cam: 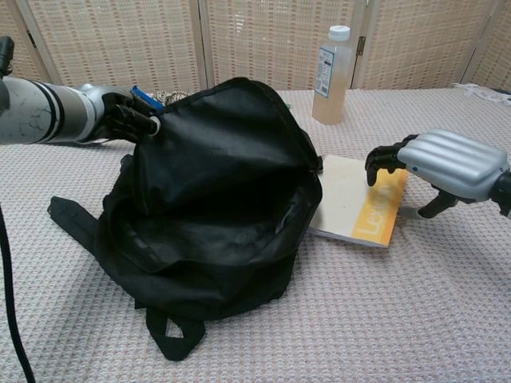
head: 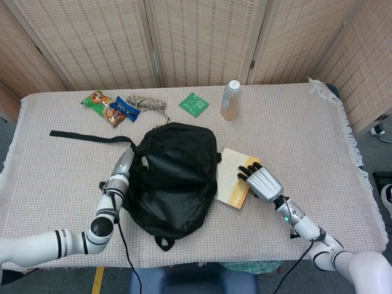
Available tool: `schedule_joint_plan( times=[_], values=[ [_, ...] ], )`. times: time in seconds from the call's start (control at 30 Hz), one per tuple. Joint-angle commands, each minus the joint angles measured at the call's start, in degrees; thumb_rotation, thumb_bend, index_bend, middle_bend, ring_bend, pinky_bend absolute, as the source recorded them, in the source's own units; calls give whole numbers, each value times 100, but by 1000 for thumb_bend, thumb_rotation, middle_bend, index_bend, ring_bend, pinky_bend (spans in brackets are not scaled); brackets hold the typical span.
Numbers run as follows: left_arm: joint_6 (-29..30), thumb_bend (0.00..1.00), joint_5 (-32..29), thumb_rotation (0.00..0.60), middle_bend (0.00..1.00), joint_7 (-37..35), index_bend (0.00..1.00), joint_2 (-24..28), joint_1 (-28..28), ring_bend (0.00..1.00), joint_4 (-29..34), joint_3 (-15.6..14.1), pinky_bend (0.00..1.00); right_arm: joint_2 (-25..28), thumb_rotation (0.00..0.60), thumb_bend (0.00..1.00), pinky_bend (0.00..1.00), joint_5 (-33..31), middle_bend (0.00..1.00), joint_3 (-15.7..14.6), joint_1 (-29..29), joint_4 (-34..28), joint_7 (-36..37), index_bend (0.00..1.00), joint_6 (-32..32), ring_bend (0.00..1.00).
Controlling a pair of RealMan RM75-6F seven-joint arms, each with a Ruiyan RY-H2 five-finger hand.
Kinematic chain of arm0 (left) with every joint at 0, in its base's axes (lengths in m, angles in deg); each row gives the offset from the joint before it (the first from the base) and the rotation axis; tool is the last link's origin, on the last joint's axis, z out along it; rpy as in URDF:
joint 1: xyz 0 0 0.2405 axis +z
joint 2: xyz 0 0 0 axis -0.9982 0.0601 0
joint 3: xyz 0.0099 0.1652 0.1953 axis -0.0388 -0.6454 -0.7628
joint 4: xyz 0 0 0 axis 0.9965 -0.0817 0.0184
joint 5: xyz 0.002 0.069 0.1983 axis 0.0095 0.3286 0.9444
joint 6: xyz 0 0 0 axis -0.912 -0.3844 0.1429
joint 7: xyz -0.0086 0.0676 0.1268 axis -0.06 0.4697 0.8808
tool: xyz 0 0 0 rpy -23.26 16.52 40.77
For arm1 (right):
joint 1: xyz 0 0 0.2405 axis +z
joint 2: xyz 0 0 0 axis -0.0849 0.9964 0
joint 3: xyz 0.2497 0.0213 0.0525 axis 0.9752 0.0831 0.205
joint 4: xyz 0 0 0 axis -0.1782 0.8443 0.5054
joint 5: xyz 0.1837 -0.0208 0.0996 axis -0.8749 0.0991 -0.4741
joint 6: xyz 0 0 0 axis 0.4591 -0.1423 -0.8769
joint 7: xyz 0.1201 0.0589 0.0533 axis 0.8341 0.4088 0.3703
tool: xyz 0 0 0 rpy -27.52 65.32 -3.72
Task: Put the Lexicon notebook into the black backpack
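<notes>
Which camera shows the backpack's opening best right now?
Chest view: it looks into the black backpack from the front, where the left hand holds the top edge up. Head view shows only the bag's outside from above, with no opening visible.

We see the backpack (head: 174, 174) mid-table, the notebook (head: 231, 185) touching its right side, the bottle (head: 230, 100) farther back, and snack packets (head: 110, 108) at far left.
</notes>
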State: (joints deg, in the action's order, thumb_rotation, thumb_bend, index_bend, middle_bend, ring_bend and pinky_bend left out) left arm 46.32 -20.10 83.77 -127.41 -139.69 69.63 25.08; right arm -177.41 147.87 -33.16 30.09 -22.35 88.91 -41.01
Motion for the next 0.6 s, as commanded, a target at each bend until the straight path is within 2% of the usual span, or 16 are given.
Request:
schedule_joint_plan(
  times=[0.03, 0.43, 0.6],
  values=[
    [8, 773, -8, 600, 415, 5, 713, -1, -8, 288, -4, 5, 106, -36, 600, 302, 344, -21, 308, 41, 21, 28, 32, 417, -56, 380],
    [30, 773, -41, 600, 415, -33, 713, -16, -14, 288, -17, 54, 106, -266, 600, 307, 371, -53, 336, 152, 120, 268, 140, 449, -282, 408],
    [29, 772, -50, 600, 415, -34, 713, 3, -9, 289, 27, 62, 106, -365, 600, 339, 385, -58, 352, 165, 144, 409, 183, 470, -354, 421]
  ],
)
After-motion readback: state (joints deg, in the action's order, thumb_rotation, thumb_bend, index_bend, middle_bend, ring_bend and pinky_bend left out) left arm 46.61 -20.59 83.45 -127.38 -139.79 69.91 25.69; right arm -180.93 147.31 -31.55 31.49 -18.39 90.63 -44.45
